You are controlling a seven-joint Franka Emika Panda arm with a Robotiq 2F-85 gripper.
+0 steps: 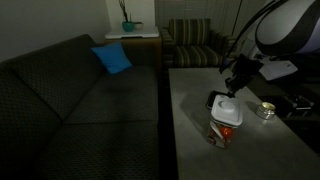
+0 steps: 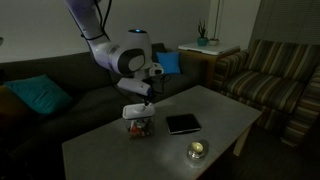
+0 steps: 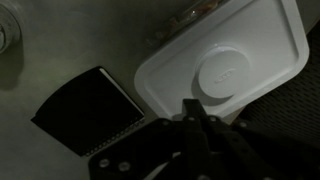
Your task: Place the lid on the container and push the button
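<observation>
Arm [image 2: 98, 44] bent fwd, gripper [image 3: 195, 108] pointing down, closed.

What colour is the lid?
The lid is plain white, and the wrist view shows it best.

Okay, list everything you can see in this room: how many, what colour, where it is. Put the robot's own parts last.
lid: one, white, on top of the container
container: one, clear, with red, orange and white things inside, on the table
table: one, grey, beside the sofa
flat pad: one, black, on the table next to the container
round tin: one, shiny, on the table
sofa: one, dark
blue cushion: one, on the sofa
teal cushion: one, on the sofa
armchair: one, striped, past the table's end
plant: one, teal pot, on a side table
arm: one, white
end effector: one, dark, just above the lid
</observation>
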